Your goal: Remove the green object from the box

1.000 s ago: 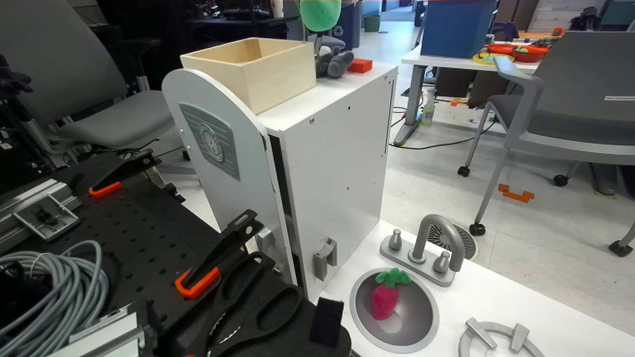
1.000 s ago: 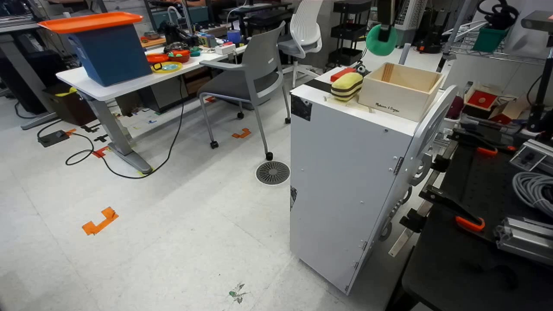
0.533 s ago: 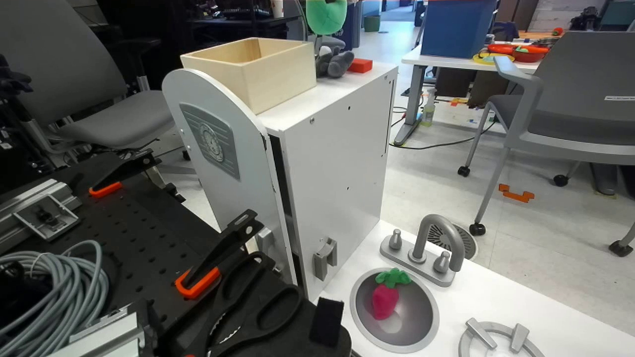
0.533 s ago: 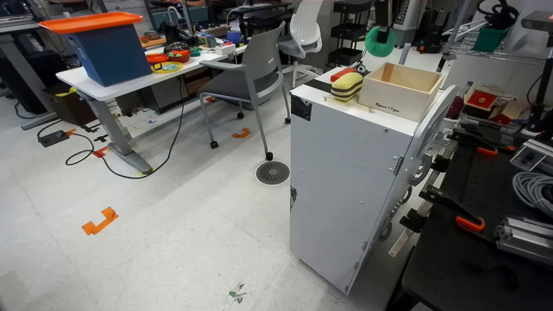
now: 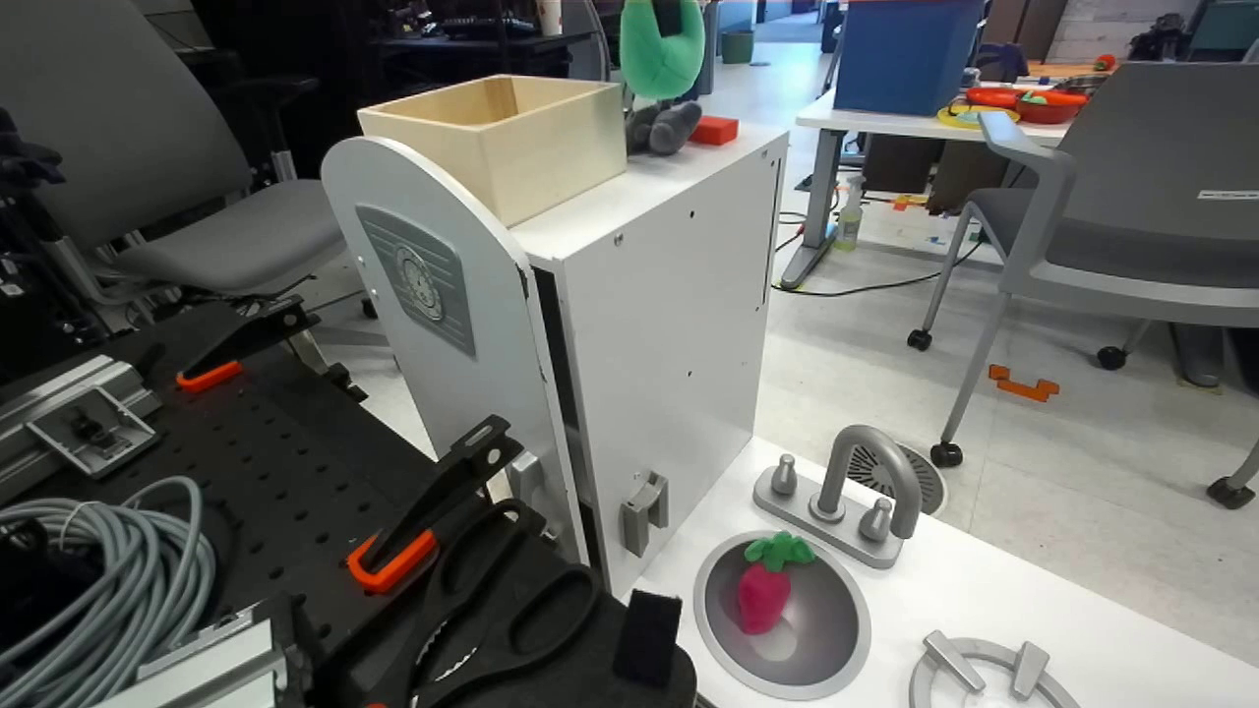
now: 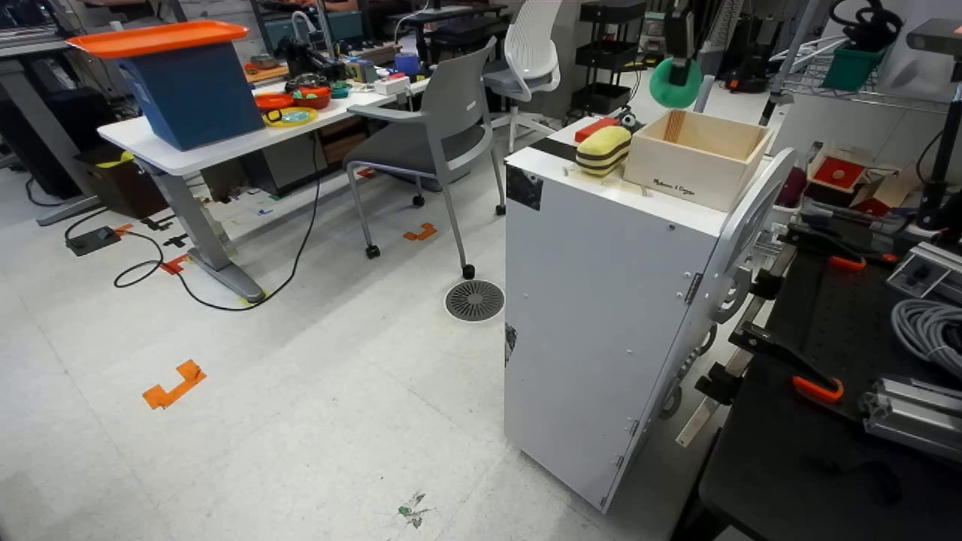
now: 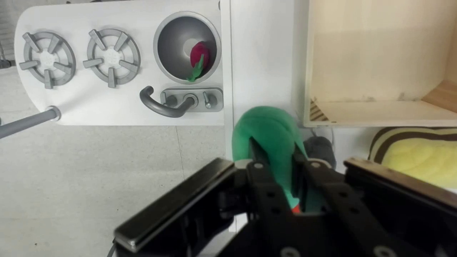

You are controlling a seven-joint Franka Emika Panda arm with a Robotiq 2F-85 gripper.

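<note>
Wrist view, clock centred on the black two-fingered gripper (image 7: 276, 145): from the left, between nine and ten, stands a curved grey faucet (image 7: 166, 111); towards half past ten, a round grey sink bowl (image 7: 171, 43) holds a pink plush fruit (image 7: 199, 53) with green leaves. At the centre the gripper's fingers are clamped on the plain green, rounded, soft-looking object (image 7: 270, 123), which hangs above the top of the large white cabinet (image 7: 262, 57). A dark grey soft toy (image 7: 320, 146), partly hidden, shows at three o'clock; whether it touches the object is hard to tell. The pale wooden open-topped box (image 7: 378, 71) lies at two, the green object wholly outside it, and a yellow-and-brown striped plush (image 7: 416, 155) sits farther out at three.

Removal looks done; setting down probably remains, and trouble with it. Let go here, the object may land on the soft toy, whose uneven shape could roll it over the cabinet's edge at nine o'clock, onto faucet or floor (image 7: 142, 178). If the pinch sits off its middle, the soft body may twist loose. A low swing towards two could knock the box's wall.
</note>
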